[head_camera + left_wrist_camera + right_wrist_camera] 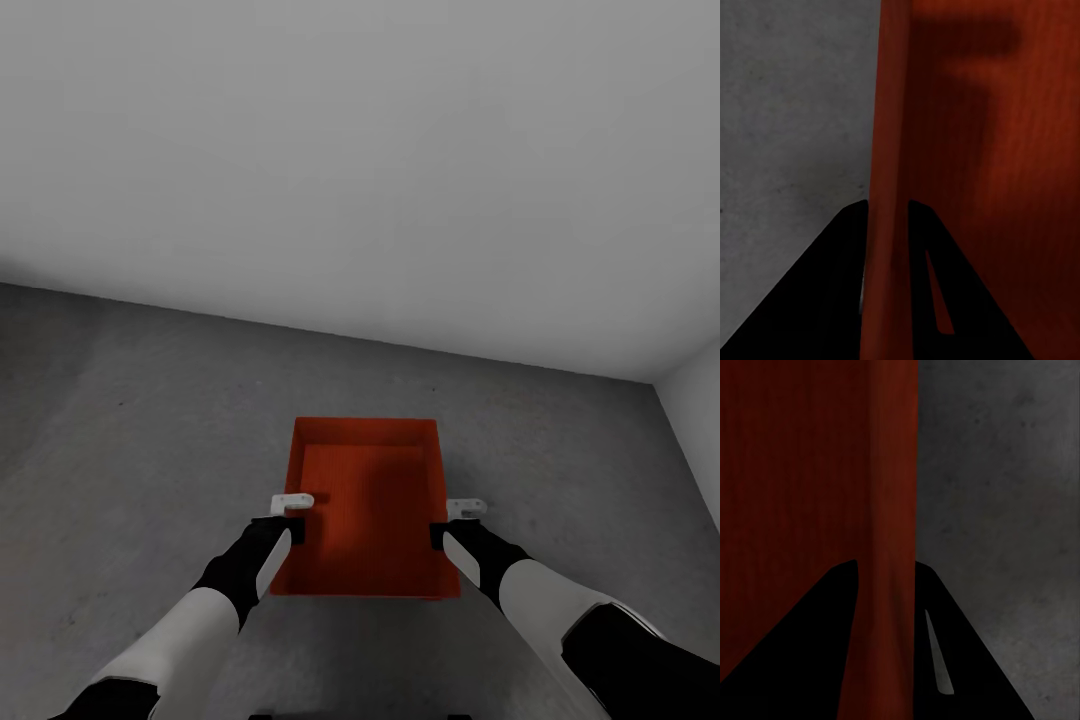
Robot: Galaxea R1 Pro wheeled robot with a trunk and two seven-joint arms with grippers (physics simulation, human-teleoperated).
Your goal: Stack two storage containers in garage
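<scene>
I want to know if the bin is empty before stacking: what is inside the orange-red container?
The storage container appears empty: the head view shows its bare orange-red bottom with only shadows. The left gripper and right gripper each straddle a side wall, hiding small strips inside.

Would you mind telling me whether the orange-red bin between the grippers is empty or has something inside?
Empty: the head view shows the storage container's bare red bottom with only shadow.

1 storage container [368, 500], 2 end effectors.
</scene>
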